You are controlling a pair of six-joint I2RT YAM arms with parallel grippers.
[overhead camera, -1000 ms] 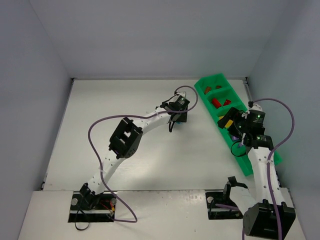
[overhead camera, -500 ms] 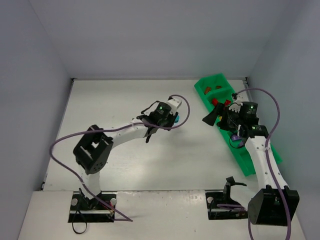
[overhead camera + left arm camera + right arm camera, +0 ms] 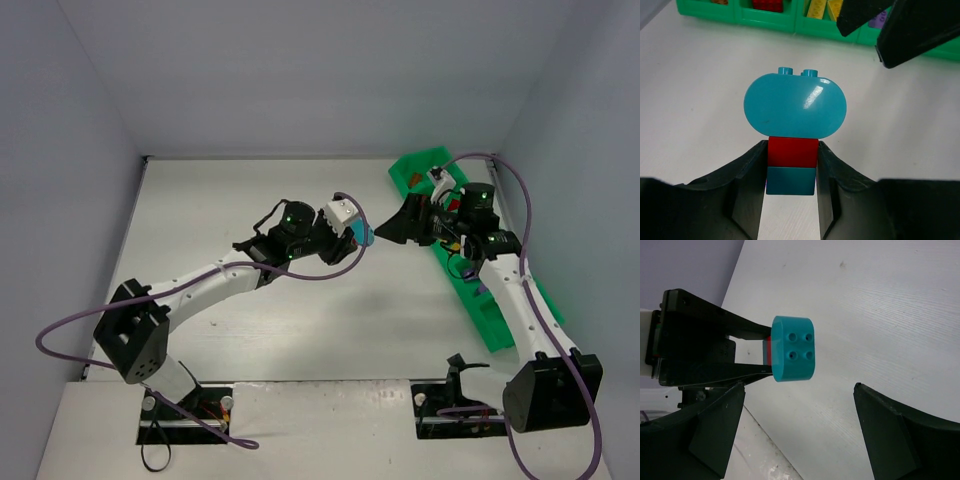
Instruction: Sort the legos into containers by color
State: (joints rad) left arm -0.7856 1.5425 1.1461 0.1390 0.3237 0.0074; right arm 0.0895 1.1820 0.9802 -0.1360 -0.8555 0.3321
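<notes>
The left end effector (image 3: 791,162) is clenched on a small stack of legos. Its two fingers press the sides of a red brick (image 3: 792,152), and a teal brick (image 3: 790,181) sits nearer the wrist. A teal oval piece (image 3: 795,106) caps the stack just beyond the fingertips, and the whole stack seems to be held off the tabletop (image 3: 695,100). The right end effector (image 3: 797,390) faces it with fingers spread wide, gripping nothing. The oval piece sits just ahead of its gap, apart from both fingers. Beyond the left end effector lies the green tray (image 3: 770,22), with yellow bricks (image 3: 822,7) in one compartment and another red piece (image 3: 767,4) in the next.
</notes>
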